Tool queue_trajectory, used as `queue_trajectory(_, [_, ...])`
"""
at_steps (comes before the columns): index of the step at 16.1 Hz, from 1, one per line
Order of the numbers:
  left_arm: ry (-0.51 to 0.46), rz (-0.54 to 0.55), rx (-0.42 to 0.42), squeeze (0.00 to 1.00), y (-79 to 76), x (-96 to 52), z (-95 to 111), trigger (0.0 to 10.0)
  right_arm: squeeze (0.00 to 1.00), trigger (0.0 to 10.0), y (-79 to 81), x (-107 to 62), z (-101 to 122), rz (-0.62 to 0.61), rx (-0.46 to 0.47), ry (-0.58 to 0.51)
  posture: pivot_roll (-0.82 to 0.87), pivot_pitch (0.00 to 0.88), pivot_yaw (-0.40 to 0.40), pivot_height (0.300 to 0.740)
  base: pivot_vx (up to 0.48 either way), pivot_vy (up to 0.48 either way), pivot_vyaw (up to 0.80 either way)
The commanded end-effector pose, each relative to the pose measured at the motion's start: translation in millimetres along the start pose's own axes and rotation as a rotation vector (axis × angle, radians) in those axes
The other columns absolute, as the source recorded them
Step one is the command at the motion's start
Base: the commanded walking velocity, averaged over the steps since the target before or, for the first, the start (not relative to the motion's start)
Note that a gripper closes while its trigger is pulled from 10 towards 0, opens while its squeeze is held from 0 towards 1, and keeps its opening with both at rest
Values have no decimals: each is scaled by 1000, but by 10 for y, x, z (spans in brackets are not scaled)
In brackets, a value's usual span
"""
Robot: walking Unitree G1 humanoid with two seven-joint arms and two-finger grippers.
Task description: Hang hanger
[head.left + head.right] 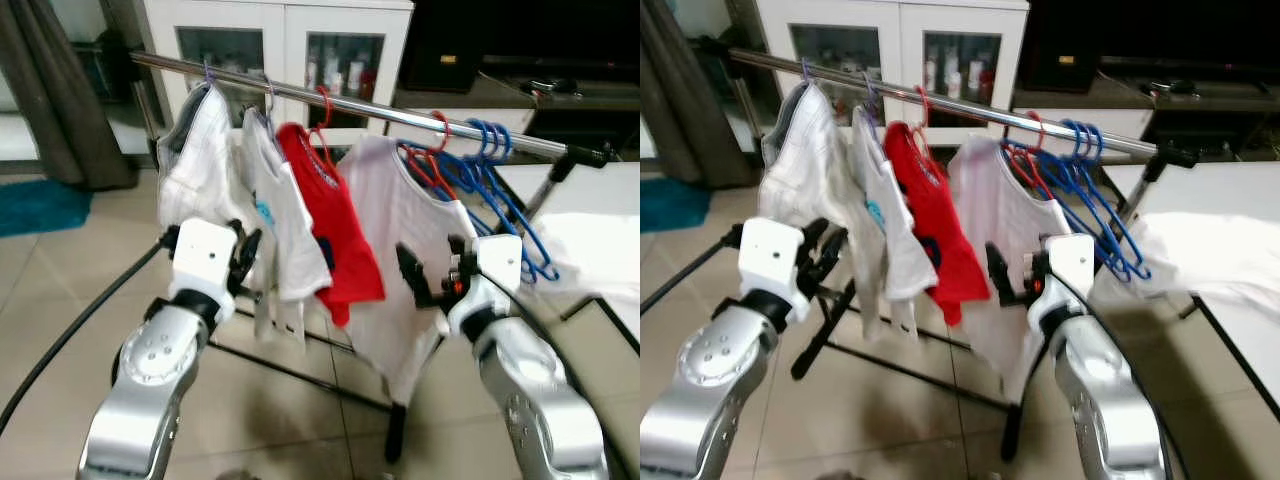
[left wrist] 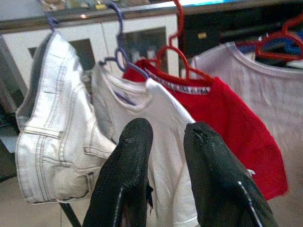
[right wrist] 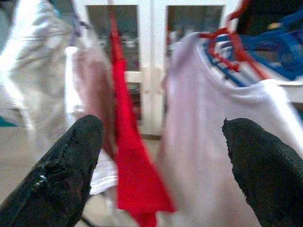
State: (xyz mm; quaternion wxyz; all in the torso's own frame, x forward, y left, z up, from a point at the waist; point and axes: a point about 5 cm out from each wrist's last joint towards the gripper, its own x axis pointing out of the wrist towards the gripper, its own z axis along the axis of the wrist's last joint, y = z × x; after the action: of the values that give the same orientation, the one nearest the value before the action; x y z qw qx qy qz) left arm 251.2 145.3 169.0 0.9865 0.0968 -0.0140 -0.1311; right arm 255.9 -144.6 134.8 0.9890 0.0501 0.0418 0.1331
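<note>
Silver forearms rise nearest the camera, each ending short of the clothes rack. The left gripper (image 2: 163, 142) has its 2 fingers set narrowly apart and empty, pointed at the white T-shirt (image 1: 285, 225). The right gripper (image 3: 163, 142) is spread wide, also empty, facing the pale T-shirt (image 1: 400, 240) on its red hanger (image 1: 425, 160).

Beyond them hang white jeans (image 1: 195, 160), the white T-shirt, a red T-shirt (image 1: 335, 235) and the pale T-shirt, all on the chrome rail (image 1: 330, 98). Bare blue hangers (image 1: 495, 170) bunch at the rail's right end, above a white table (image 1: 600, 215). A white glass-fronted cabinet (image 1: 285, 45) stands behind.

Every hanger sits hooked over the rail, just beyond and above both sets of fingertips, none between them. By my judgement, the risk lies in reaching forward: a wide right gripper could snag the pale shirt's fabric and drag its hanger along or off the rail.
</note>
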Motion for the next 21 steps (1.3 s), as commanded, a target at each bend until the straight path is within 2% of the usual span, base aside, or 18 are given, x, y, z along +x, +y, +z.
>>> queue_trajectory(1, [-14, 9, 7, 0, 5, -9, 27, 10000, 1000, 10000, 53, 5, 43, 27, 14, -23, 86, 0, -45, 740, 270, 0, 800])
queue_trajectory(2, [-13, 11, 9, 0, 19, -1, 23, 10000, 1000, 10000, 103, 14, 42, 27, 57, -39, 90, 0, -39, 740, 322, 0, 800])
queue_trajectory(4, [-11, 11, 9, 0, 28, -1, 20, 10000, 1000, 10000, 117, 21, 32, 10, 86, -49, 92, 0, -34, 740, 337, 0, 800])
queue_trajectory(9, [8, -2, 1, 0, 40, -6, -20, 10000, 1000, 10000, 211, 24, -26, 42, 59, -30, 96, 4, -24, 740, 353, 0, 0])
queue_trajectory(15, [14, -14, -4, 0, 16, -8, -36, 10000, 1000, 10000, 142, 63, -2, -4, 38, -24, 96, 5, -40, 740, 354, 0, 0])
queue_trajectory(16, [8, -52, -15, 0, -32, -19, -35, 10000, 1000, 10000, 135, 68, 12, -6, 32, -23, 95, 4, -48, 740, 0, 0, 0])
queue_trajectory(17, [21, -91, -1, 0, -80, -32, -54, 10000, 0, 10000, 123, 71, 11, -16, 22, -12, 93, 4, -51, 740, 0, 0, 0])
queue_trajectory(18, [40, -134, 9, 0, -125, -53, -91, 10000, 0, 10000, 127, 75, 7, -14, 24, 0, 92, 4, -53, 740, 0, 0, 0])
queue_trajectory(20, [40, -178, -22, 0, -161, -74, -89, 10000, 0, 10000, 130, 81, -2, -30, 45, 45, 90, 4, -56, 740, 0, 0, 0])
queue_trajectory(21, [44, -194, -23, 0, -173, -80, -92, 10000, 0, 10000, 124, 87, 9, -32, 13, 41, 89, 2, -58, 740, 0, 0, 0])
